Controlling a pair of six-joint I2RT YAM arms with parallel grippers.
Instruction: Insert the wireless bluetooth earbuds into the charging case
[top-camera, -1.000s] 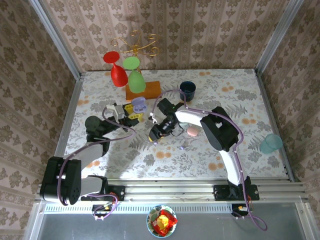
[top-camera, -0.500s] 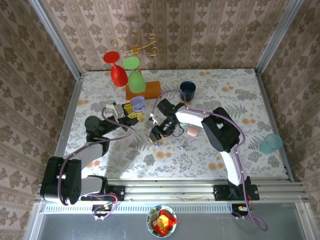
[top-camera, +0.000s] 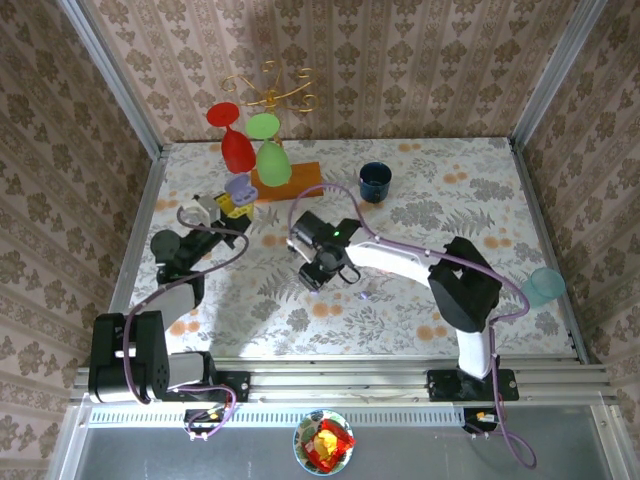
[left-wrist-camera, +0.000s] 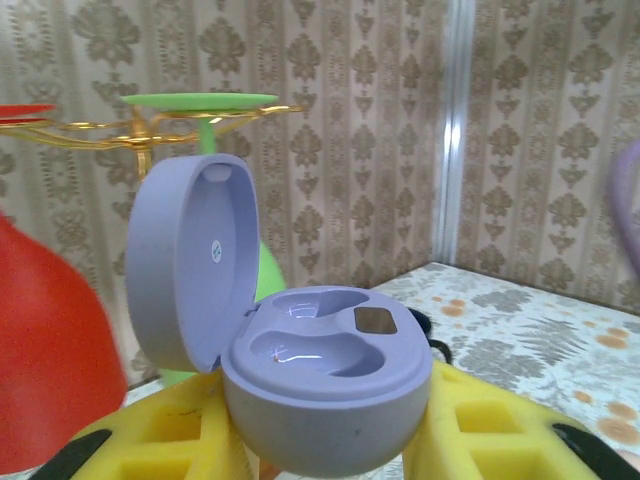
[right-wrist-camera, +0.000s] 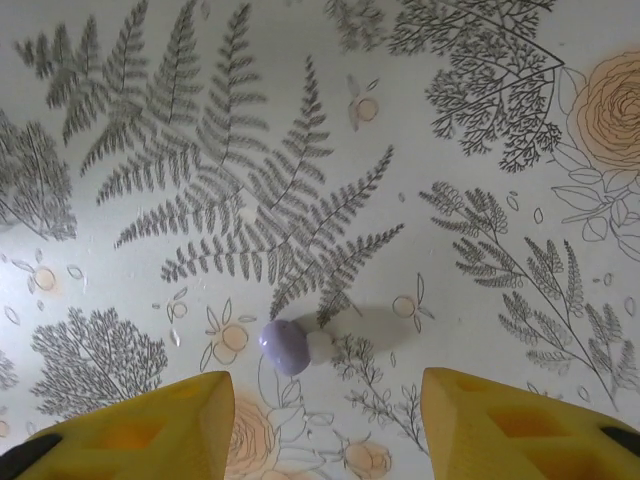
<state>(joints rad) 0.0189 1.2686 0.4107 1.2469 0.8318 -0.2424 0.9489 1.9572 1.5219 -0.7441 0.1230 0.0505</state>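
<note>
My left gripper is shut on a lilac charging case, held off the table with its lid swung open; both sockets are empty. From above, that case sits at the back left, beside the glasses. My right gripper hovers open at mid-table, jaws pointing down. A tiny lilac earbud with a pale tip lies on the floral tablecloth, just ahead of the gap between the two yellow fingers of the right gripper. Another tiny glossy speck lies right of that gripper.
A red glass and a green glass hang from a gold stand by an orange block at the back. A dark blue cup stands back centre. A teal cup sits just inside the right rail.
The left gripper has carried the open case back and to the left, toward the glasses. The right gripper has turned, and its arm now covers the pink case seen earlier.
</note>
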